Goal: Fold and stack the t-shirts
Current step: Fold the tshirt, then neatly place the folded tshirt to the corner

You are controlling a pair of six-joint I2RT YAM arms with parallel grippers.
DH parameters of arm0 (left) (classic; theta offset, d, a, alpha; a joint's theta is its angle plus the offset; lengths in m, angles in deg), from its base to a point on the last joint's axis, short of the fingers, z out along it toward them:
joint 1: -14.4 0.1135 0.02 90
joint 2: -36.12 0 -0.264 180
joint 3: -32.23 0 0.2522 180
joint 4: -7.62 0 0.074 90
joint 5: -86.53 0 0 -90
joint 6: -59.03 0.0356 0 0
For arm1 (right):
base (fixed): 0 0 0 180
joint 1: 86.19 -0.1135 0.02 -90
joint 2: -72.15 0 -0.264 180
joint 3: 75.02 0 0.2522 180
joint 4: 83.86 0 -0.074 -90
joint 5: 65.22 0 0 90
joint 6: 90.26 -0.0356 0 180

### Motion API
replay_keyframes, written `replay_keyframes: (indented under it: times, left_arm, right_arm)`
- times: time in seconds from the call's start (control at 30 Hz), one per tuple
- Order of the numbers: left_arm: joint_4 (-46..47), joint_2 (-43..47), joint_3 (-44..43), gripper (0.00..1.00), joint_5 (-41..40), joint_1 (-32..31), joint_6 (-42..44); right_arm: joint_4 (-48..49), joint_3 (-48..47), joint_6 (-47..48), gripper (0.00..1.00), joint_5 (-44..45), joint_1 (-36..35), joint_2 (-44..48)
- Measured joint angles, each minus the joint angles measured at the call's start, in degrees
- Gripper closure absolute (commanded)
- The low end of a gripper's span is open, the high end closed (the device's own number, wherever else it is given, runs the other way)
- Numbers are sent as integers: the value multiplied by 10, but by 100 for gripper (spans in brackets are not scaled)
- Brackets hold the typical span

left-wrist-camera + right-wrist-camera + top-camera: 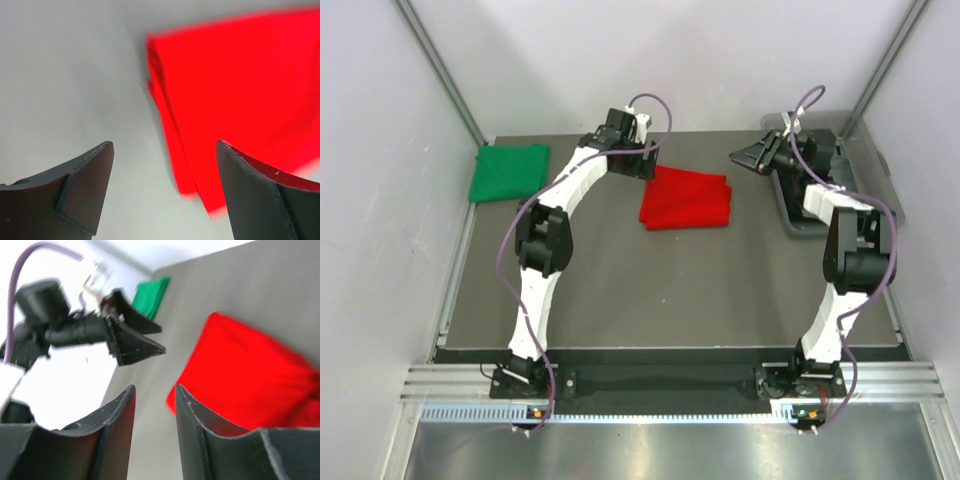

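Left pincer (164,144) spread over red t-shirt (240,90) edge, right pincer (154,387) parted

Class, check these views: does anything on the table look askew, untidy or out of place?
Slightly. The red t-shirt lies folded, but its layers fan out unevenly along one edge. The green t-shirt sits apart in the far left corner, not stacked.

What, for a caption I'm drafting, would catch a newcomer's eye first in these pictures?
The folded red t-shirt in the middle of the dark table stands out most, with the left pincer hanging open over its left edge. A folded green t-shirt lies apart at the far left corner, and the right pincer hovers empty to the red one's right.
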Motion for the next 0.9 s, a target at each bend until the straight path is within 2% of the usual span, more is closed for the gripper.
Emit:
replay_keyframes:
  times: [0.17,0.37,0.6,0.9]
  left_arm:
    - [0,68,108,11,100,22,-36]
    - [9,70,166,11,215,69,-95]
    - [52,17,169,11,311,111,-156]
    - [87,-45,140,11,404,112,-197]
  right_arm:
    - [-65,14,56,66,-31,-47,43]
    - [-118,32,82,68,-53,-91,22]
    - [-130,11,81,70,-55,-89,-61]
    - [-123,-13,65,72,-56,-89,-106]
